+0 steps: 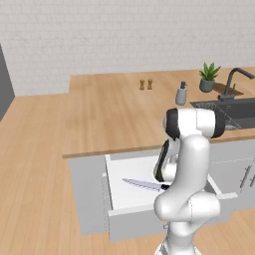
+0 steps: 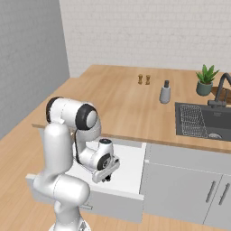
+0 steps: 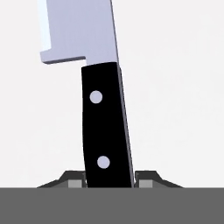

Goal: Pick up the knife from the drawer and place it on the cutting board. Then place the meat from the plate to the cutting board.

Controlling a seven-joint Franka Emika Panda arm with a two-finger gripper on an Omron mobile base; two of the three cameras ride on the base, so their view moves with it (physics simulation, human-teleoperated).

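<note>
Gripper (image 3: 109, 181) pinching black-handled, silver-bladed knife (image 3: 105, 127) by its handle.
Knife lies inside the open white drawer (image 1: 127, 196), near its middle.

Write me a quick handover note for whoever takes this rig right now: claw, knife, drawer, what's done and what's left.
Claw: shut on the knife, fingers on either side of the black handle's end.
Knife: lying flat in the open drawer, blade pointing away from the claw.
Done: drawer open, knife gripped.
Left: lift the knife out, place it on the cutting board, then move the meat from its plate to the board.
</note>
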